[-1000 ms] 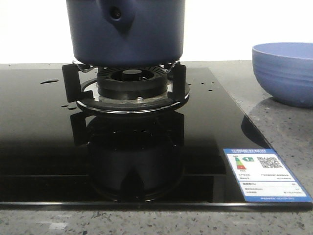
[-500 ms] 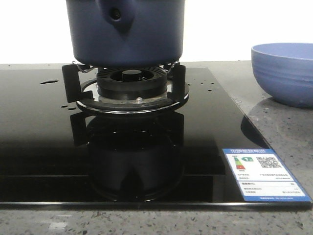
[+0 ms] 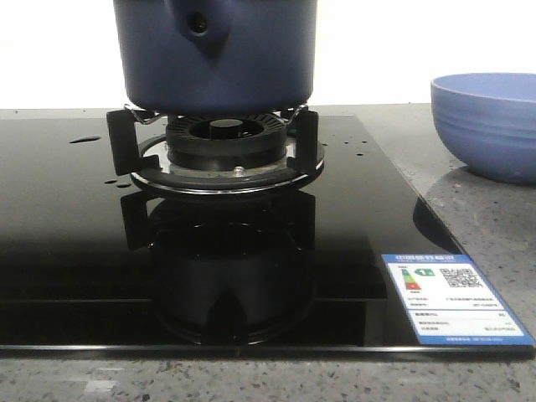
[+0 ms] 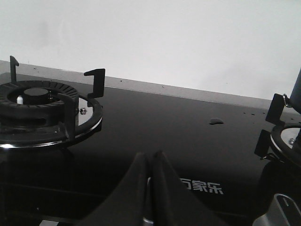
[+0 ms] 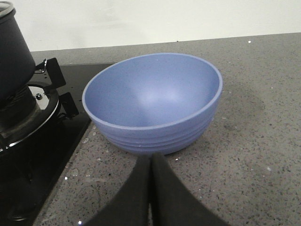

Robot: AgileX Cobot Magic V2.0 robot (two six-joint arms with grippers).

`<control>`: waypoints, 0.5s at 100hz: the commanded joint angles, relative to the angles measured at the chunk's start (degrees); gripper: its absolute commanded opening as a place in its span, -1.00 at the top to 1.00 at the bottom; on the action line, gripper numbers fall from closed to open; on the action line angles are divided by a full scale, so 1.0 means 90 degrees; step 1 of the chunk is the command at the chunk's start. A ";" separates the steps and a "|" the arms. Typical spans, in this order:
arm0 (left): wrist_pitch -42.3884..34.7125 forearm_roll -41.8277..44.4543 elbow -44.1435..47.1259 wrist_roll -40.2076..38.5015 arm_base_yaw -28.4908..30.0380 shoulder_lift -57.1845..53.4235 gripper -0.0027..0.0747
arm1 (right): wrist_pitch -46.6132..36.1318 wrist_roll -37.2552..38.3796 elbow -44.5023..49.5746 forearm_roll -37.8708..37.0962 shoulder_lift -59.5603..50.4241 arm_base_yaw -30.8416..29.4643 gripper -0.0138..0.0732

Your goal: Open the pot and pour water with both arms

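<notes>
The dark navy pot (image 3: 216,52) stands on the burner's trivet (image 3: 219,149) in the front view, its handle mount with the round hole facing me; its top is cut off by the frame. It also shows at the edge of the right wrist view (image 5: 13,56). Small water drops (image 3: 85,139) lie on the black glass hob; one puddle shows in the left wrist view (image 4: 216,121). My left gripper (image 4: 150,155) is shut and empty above the hob. My right gripper (image 5: 151,156) is shut and empty, just in front of the periwinkle bowl (image 5: 153,101).
A second burner (image 4: 40,106) with black trivet prongs sits left of the pot's burner. The bowl (image 3: 486,124) stands on the grey speckled counter (image 5: 244,155) right of the hob. An energy label (image 3: 452,297) is stuck on the hob's front right corner. A silver knob (image 4: 282,212) shows.
</notes>
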 commanded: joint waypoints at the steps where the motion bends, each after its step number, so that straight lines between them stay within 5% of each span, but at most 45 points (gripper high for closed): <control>1: -0.0431 -0.0046 0.0209 -0.0016 0.0011 -0.0172 0.98 | -0.0287 -0.0060 -0.0186 0.0138 0.0048 0.0019 0.84; 50: -0.0431 -0.0046 0.0209 -0.0016 0.0011 -0.0172 0.98 | -0.0514 -0.0060 -0.0186 0.0078 0.0048 0.0019 0.84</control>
